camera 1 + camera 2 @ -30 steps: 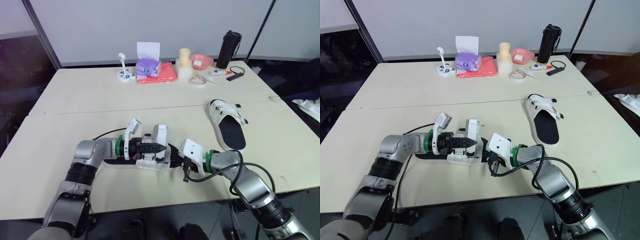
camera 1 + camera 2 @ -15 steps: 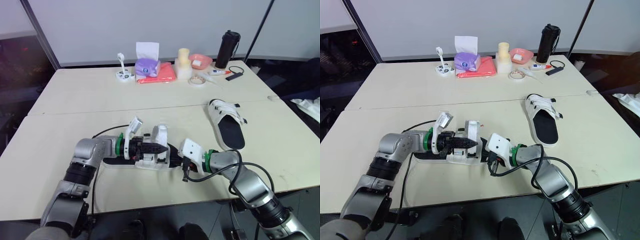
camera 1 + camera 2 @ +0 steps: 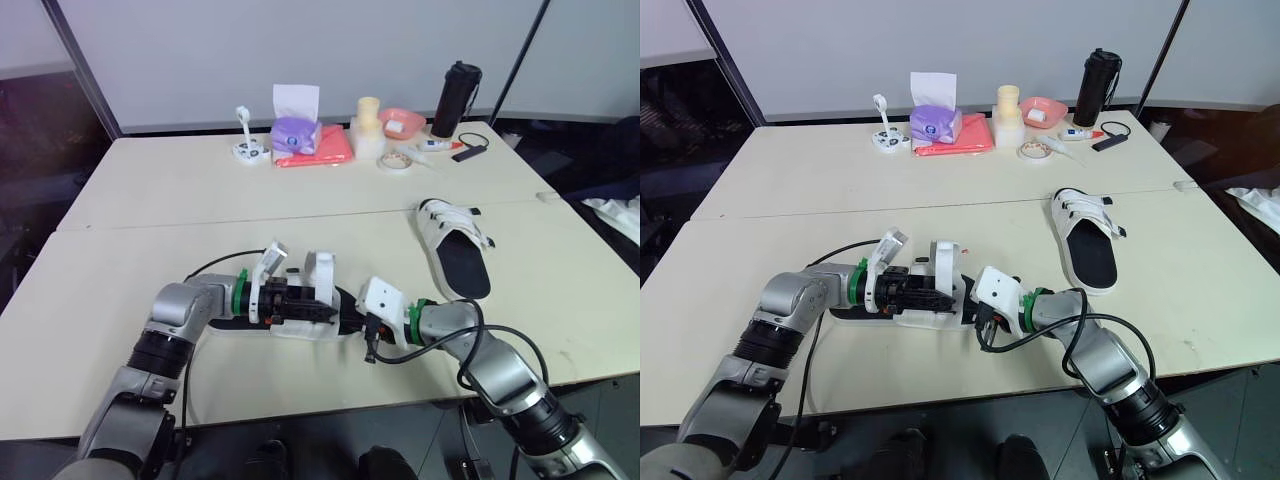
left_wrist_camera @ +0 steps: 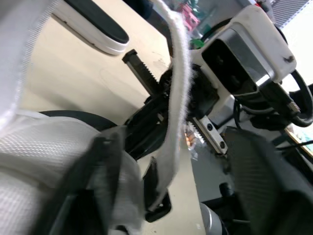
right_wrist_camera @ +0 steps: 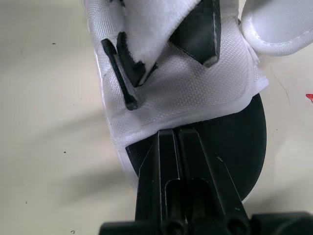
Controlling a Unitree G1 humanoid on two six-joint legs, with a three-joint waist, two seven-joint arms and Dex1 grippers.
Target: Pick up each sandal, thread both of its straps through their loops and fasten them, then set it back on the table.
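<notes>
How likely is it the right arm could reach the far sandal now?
Probably yes: only bare table lies between the right arm and the far sandal, though its shut jaws sit at the near sandal.

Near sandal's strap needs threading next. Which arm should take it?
Left. The left gripper sits at the near sandal, with the loose white strap right before it. The right gripper is shut at the black sole, probably better kept steadying.

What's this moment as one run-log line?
left claw: at straps of white black-soled sandal | right claw: shut, over its sole | second white sandal: lying apart on beige table
</notes>
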